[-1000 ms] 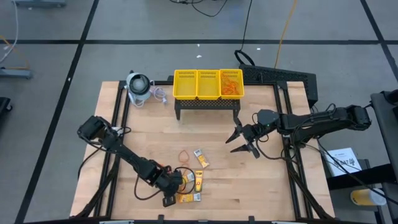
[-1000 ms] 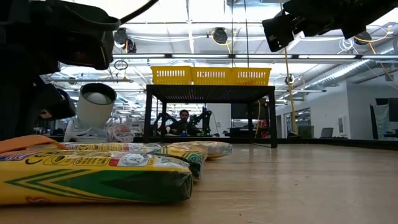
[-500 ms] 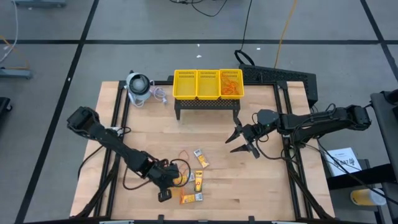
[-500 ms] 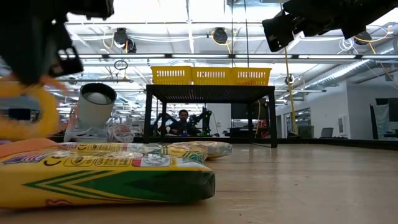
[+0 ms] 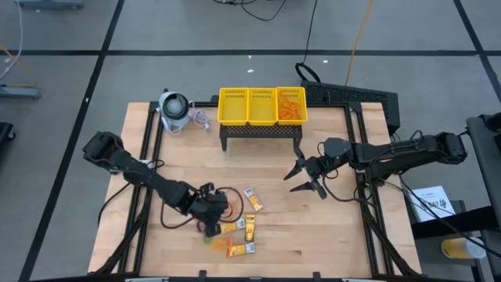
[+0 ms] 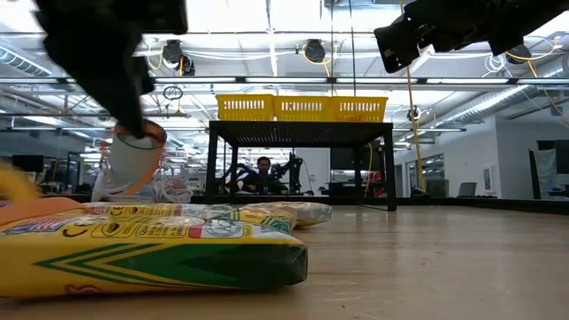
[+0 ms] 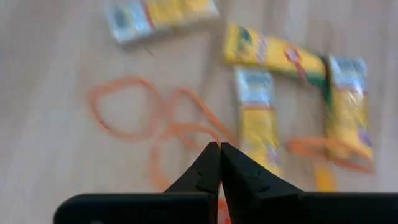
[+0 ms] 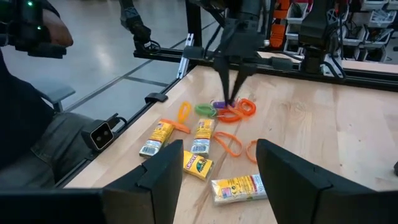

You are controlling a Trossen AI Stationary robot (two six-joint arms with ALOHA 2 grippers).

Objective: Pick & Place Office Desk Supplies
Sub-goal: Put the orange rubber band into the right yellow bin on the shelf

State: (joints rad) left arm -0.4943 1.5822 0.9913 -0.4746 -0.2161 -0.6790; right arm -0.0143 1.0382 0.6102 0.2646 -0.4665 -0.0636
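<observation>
Yellow-orange packets (image 5: 249, 227) lie near the table's near edge, with another packet (image 5: 250, 199) beside thin orange rubber-band loops (image 7: 124, 109). Green, purple and orange rings (image 8: 217, 107) lie close by on the wood. My left gripper (image 5: 213, 219) is shut and stands over this cluster, pointing down; it also shows in the right wrist view (image 8: 234, 99). My right gripper (image 5: 301, 178) is open and hovers in front of the yellow mesh basket (image 5: 262, 106), touching nothing. My left gripper is shut on a thin orange loop (image 6: 153, 147), pinched between its two fingers (image 7: 211, 158) from above. The loop hangs below the fingers, lifted above the wood in the low view. The fingers hide which part of the loop they are on.
The basket stands on a dark stand at the far edge, and its right compartment (image 5: 291, 106) holds orange bands. A grey-white round device with a cord (image 5: 174, 110) sits at the far left. A person (image 8: 37, 124) sits beyond the table's edge. Bare wood lies between the arms.
My left gripper moved from the near edge toward the far side, over the rubber bands and rings, and rose. An orange loop hangs below it in the low view. The nearest packet slid slightly. My right arm kept still.
</observation>
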